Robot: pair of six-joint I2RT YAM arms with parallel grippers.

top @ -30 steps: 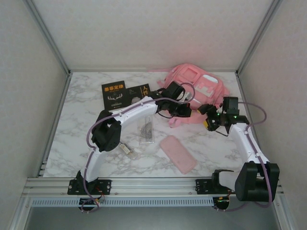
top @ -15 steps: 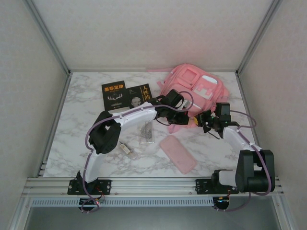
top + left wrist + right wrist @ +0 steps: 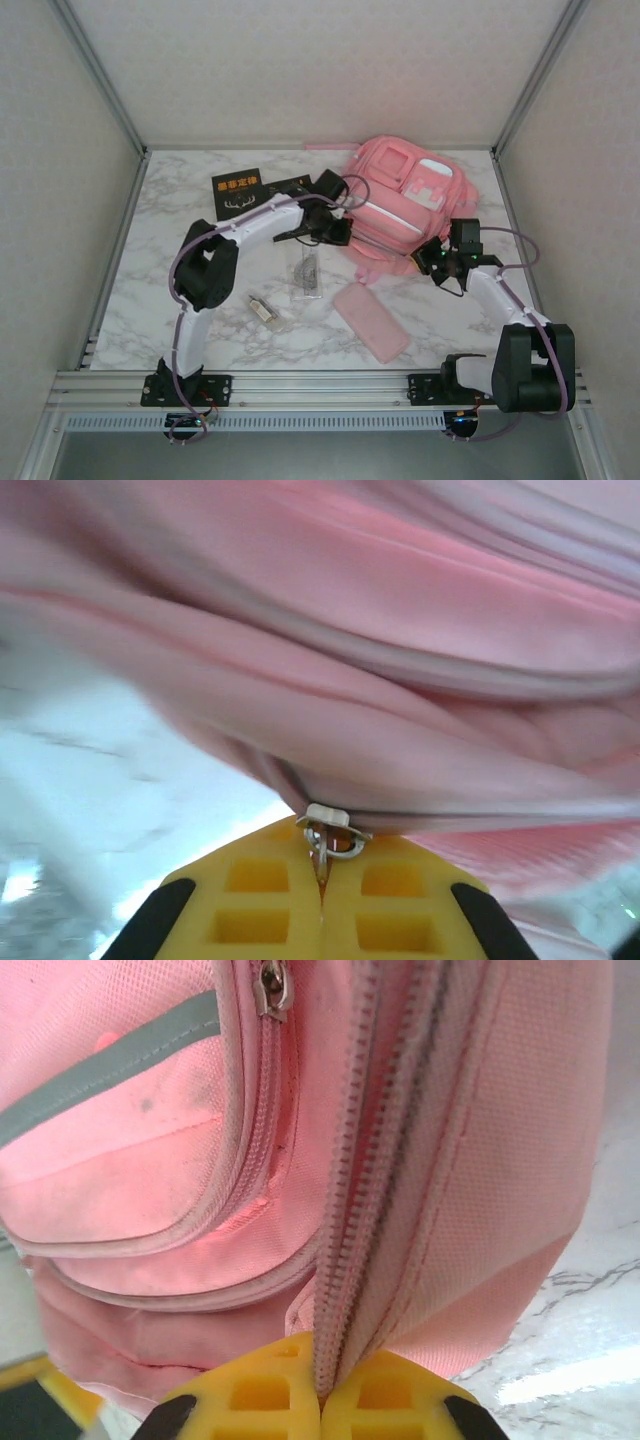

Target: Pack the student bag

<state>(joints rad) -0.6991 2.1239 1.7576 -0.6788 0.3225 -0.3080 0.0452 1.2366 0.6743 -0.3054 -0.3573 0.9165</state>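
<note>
The student bag (image 3: 405, 195), a big pink backpack with white trim, lies at the back right of the table. My left gripper (image 3: 338, 230) is at its left edge, and in the left wrist view its yellow fingers (image 3: 250, 900) are shut on the metal zipper pull (image 3: 326, 840) under the pink fabric (image 3: 400, 680). My right gripper (image 3: 433, 259) is at the bag's near right corner. In the right wrist view this gripper (image 3: 325, 1392) is shut on the zipper edge (image 3: 345, 1290) of the bag (image 3: 130, 1140).
A flat pink pencil case (image 3: 371, 321) lies in front of the bag. A clear ruler (image 3: 307, 272) and a small clear item (image 3: 264, 311) lie centre-left. Two black books (image 3: 237, 194) sit at the back left, one partly under my left arm. Frame posts and walls surround the table.
My left gripper has moved left along the bag with the zipper pull in it. My right gripper has shut on the bag's zipper edge and dropped slightly nearer.
</note>
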